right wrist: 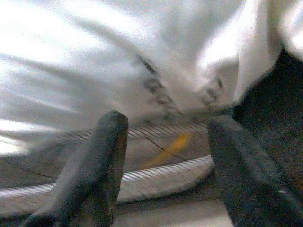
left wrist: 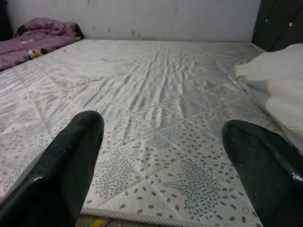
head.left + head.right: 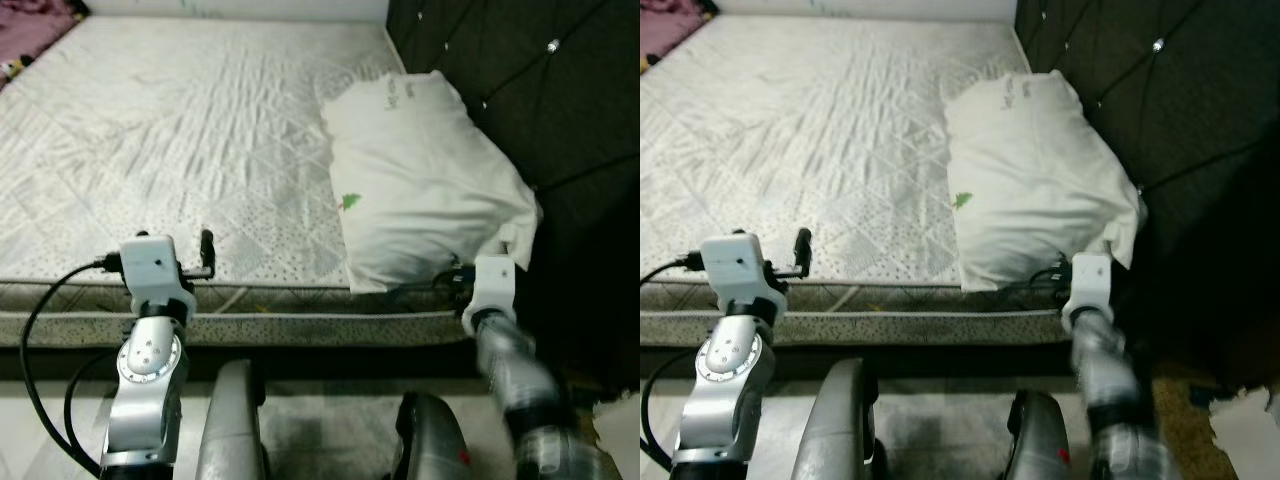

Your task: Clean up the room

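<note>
A white pillow (image 3: pixel 420 170) lies at the right end of a bare quilted mattress (image 3: pixel 180 130), against the dark headboard. Its front corner hangs over the mattress edge. My right gripper (image 3: pixel 455 275) is held just below and in front of that corner, open; in the blurred right wrist view the pillow (image 1: pixel 118 52) lies right ahead of the spread fingers (image 1: pixel 106 151) with nothing between them. My left gripper (image 3: pixel 203 256) hovers at the mattress's front edge, open and empty, and its wrist view looks across the mattress (image 2: pixel 142 85).
A black tufted headboard (image 3: pixel 530 90) stands along the right. A pink blanket (image 2: pixel 38 38) is bunched at the far left corner. Something pale lies on the floor at lower right (image 3: pixel 620 430). My own legs (image 3: pixel 235 420) are close to the bed's side.
</note>
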Controlling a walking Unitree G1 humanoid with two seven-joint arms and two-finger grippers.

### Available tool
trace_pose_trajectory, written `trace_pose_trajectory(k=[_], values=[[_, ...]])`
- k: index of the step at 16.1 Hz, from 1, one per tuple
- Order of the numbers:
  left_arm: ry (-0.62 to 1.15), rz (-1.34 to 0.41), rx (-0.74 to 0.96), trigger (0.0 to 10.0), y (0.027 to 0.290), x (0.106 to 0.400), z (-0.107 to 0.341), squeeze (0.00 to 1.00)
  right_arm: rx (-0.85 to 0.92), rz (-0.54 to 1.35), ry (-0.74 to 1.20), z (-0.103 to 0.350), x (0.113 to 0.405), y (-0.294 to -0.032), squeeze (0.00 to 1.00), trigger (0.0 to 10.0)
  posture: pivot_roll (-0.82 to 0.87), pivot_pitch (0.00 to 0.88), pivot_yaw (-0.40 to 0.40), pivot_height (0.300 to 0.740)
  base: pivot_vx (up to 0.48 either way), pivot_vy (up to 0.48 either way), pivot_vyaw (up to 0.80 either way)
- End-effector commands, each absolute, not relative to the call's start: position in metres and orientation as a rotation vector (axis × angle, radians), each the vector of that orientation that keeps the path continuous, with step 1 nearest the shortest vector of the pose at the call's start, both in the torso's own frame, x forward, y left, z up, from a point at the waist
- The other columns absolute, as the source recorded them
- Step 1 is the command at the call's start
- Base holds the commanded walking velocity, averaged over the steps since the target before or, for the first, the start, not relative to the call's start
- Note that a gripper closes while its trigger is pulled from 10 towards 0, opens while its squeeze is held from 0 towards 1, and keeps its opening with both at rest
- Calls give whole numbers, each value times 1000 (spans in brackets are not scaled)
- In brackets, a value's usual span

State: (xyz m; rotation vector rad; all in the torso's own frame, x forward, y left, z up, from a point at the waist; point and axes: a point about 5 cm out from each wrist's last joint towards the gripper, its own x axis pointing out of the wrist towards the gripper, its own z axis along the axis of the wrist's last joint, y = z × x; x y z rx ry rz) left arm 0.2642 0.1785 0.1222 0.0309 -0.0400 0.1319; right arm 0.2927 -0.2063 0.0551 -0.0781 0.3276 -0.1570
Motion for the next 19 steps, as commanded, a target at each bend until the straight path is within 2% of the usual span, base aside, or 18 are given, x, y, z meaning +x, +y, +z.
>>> trace_pose_trajectory(k=[1,3,5,10,13,15,17,19], values=[[-42,136,27,10000,178,263,122,0,-85,-120,219,78,293,-190,1000,10000,106,17,-33,571,0,0,0],[-40,132,22,10000,176,263,121,0,-68,0,-40,123,299,-161,1000,10000,105,26,-33,571,0,0,0],[-40,131,19,10000,174,262,121,0,-43,70,-113,150,311,-148,1000,10000,108,35,-33,571,0,0,0],[-11,109,-12,10000,166,236,122,0,-13,63,-44,163,375,-153,1000,10000,156,138,-61,571,0,0,0],[46,123,-45,10000,164,213,121,0,48,36,16,171,397,-146,1000,10000,186,219,-71,571,0,0,0],[75,114,-46,10000,163,205,120,0,56,0,29,175,404,-146,1000,10000,195,248,-68,571,0,0,0],[85,102,-44,10000,161,196,124,0,84,-77,81,169,406,-158,1000,10000,226,279,-68,571,0,0,0],[118,82,-46,10000,158,189,123,0,165,-194,257,137,396,-176,1000,10000,230,297,-65,571,0,0,0]])
